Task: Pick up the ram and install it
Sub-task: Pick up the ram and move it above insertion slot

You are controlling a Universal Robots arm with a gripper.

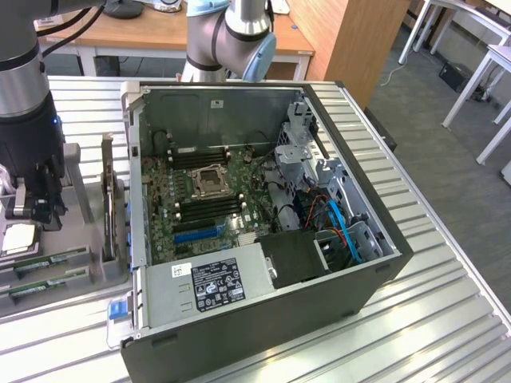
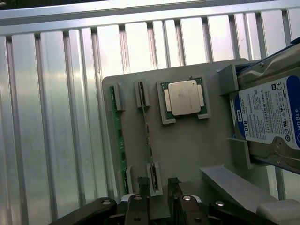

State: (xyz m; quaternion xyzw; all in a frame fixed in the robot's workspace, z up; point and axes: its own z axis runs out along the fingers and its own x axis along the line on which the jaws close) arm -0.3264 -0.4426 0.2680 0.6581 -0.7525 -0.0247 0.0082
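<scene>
Two ram sticks stand on edge in a grey holder tray (image 2: 187, 145): one ram stick (image 2: 146, 126) runs toward my gripper, the other ram stick (image 2: 117, 136) lies beside it. My gripper (image 2: 158, 186) hangs just above the tray, open, its fingertips (image 2: 143, 183) on either side of the near end of the first stick, gripping nothing. In the exterior view the gripper (image 1: 33, 209) hovers over the tray at the exterior view's left, with the green sticks (image 1: 48, 262) below it. The open computer case (image 1: 263, 215) shows the motherboard's memory slots (image 1: 209, 209).
On the same tray sit a square CPU chip (image 2: 184, 97) and a silver hard drive (image 2: 269, 115) with a blue-white label. An upright grey stand (image 1: 108, 199) rises from the tray. The ribbed metal table (image 1: 447, 319) extends around the case.
</scene>
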